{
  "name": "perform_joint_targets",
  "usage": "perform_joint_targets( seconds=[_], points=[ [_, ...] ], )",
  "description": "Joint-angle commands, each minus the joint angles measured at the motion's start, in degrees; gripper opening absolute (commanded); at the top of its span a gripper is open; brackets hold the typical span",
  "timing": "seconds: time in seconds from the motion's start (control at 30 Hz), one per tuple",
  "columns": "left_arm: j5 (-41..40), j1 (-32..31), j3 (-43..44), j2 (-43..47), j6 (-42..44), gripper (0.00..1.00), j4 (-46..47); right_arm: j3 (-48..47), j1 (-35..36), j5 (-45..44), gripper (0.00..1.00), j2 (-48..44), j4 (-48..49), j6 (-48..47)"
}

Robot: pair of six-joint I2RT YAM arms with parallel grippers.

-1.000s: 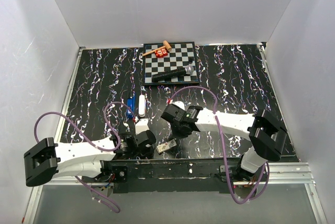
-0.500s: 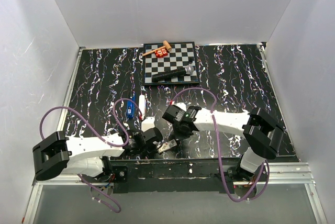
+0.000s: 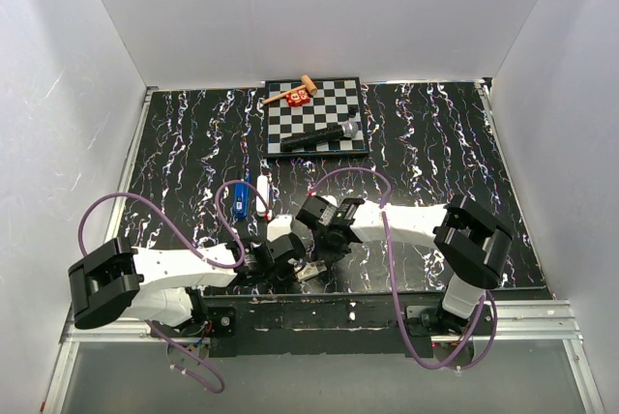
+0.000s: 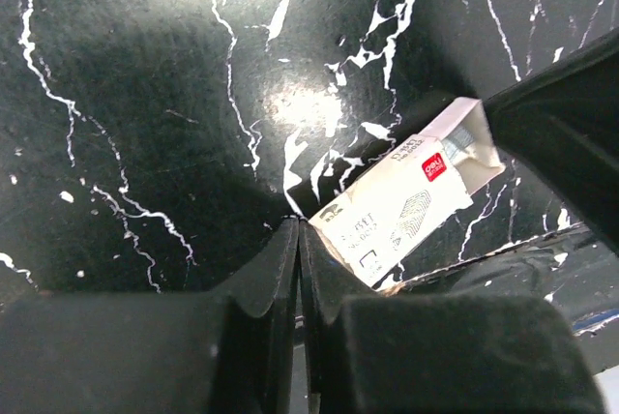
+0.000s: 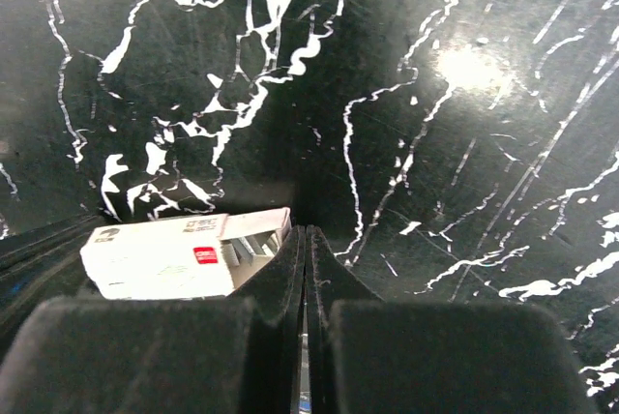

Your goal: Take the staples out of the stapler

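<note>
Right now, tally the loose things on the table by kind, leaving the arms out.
Checkered board: 1
Microphone: 1
Wooden mallet: 1
Small red item: 1
Blue stapler: 1
Slim white object: 1
Small white box: 1
Total: 7

The top camera overlooks the whole marbled table [image 3: 435, 143] from behind. Both wrist cameras face down, close, sharing a white staple box [image 4: 401, 206].

You get bright, even overhead light in the top view. In both wrist views, glare spots mark the glossy table [image 4: 145, 143]; the dark near foreground is soft.
</note>
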State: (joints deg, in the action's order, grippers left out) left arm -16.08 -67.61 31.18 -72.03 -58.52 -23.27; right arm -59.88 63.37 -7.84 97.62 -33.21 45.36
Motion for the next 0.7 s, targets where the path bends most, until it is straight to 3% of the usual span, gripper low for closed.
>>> perform_joint_targets(
  seconds=[0.0,0.33,0.5,0.67],
  points=[
    [1.0,0.7,0.0,-1.4,0.7,0.01,2.4,0.4,0.1,3.7,0.01,-0.5,4.1,-0.5],
    [4.6,3.2,-0.5,-4.4,3.1,0.00,6.2,1.2,0.0,6.4,0.01,-1.7,6.1,-0.8],
    [4.5,3.4,0.5,-4.4,4.1,0.00,4.8,0.8,-0.1,1.6,0.01,-2.8,2.7,-0.7],
    [2.8,3.4,0.8,-1.4,4.6,0.17,0.8,1.6,-1.4,-1.3,0.01,-4.7,0.4,-0.8]
  ],
)
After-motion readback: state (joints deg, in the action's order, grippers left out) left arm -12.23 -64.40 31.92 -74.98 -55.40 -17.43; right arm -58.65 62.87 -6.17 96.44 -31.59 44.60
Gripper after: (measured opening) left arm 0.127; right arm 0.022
